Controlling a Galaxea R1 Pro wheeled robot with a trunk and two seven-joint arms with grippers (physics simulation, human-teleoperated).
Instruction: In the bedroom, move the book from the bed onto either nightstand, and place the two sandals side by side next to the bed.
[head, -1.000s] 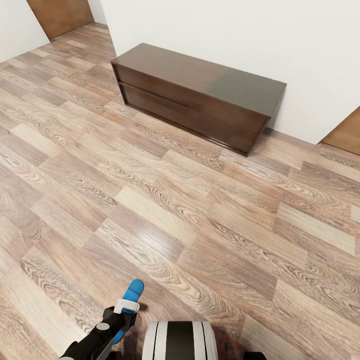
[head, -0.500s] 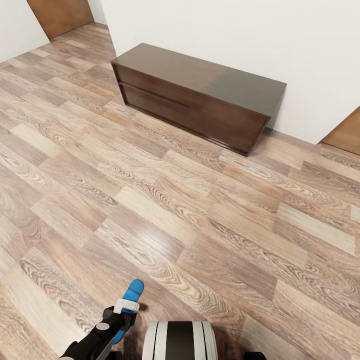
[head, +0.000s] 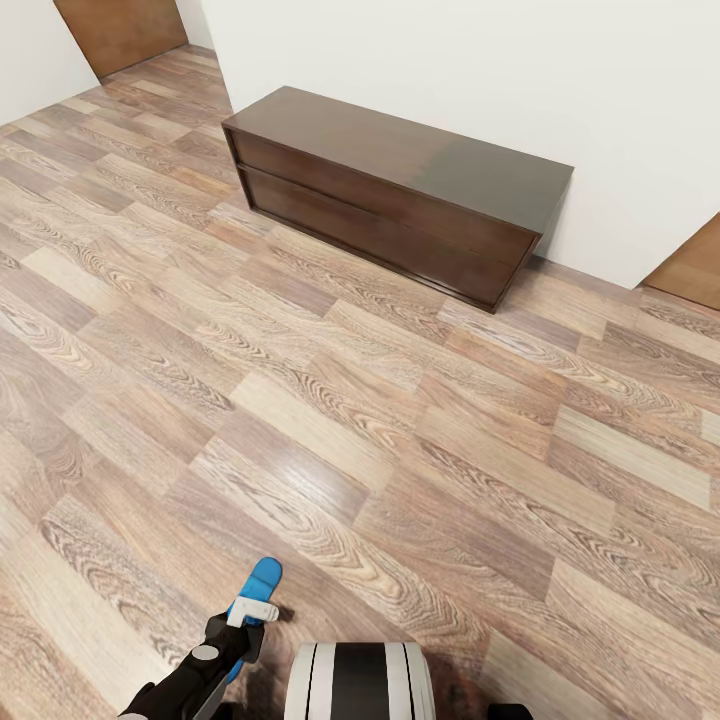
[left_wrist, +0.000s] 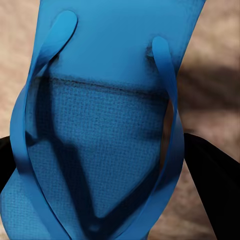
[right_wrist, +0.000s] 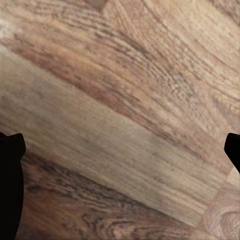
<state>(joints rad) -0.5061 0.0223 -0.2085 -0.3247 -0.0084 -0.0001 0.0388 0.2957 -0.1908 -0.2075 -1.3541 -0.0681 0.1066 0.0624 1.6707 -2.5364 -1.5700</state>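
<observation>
Left gripper (head: 243, 622): we see it low over the floor (head: 300, 400), clamped on a blue sandal (left_wrist: 107, 125).
Right gripper (right_wrist: 120, 150): fingers spread wide, nothing between them.
Bench (head: 395, 190): against the wall (head: 480, 70), well apart from us.

You are inside a home, in a plain living space. The floor (head: 330, 400) is made of wood planks in mixed brown and beige tones, and it covers almost the whole frame; the right wrist view shows the same planks (right_wrist: 120, 120) from very near. At the upper middle of the frame a long low dark brown cabinet (head: 395, 190) with drawer fronts stands against a white wall (head: 480, 70). At the upper left corner you see a brown wooden door (head: 120, 30), and at the right edge a second brown panel (head: 695, 265) of the same kind. Such furniture and doors belong to a house.
</observation>
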